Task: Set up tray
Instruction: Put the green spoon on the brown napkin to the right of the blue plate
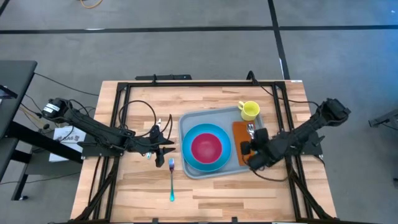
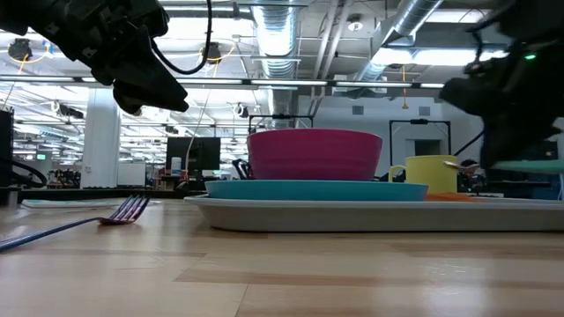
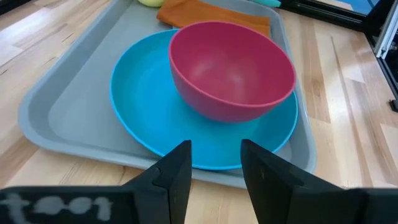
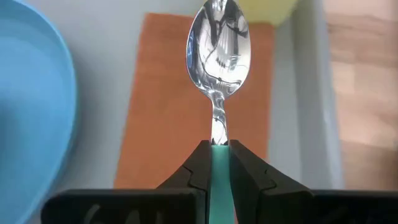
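Tray [image 1: 190,126]: centre of tabletop [image 1: 211,193], carrying plate [image 1: 219,163], bowl [image 1: 206,147], napkin [image 1: 240,134], cup [image 1: 249,110].
Right end effector [image 4: 217,147]: clamped on spoon [image 4: 219,37], above napkin.
Left end effector [image 1: 165,148]: fingers apart, left of tray, above fork [image 1: 171,178].

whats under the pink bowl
The pink bowl sits on the blue plate, which rests in the tray. The plate's middle and the tray floor beneath it are covered, so they cannot be seen.

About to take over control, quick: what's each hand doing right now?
Left hand: open, empty, just short of the tray.
Right hand: shut on the spoon, above the orange napkin.
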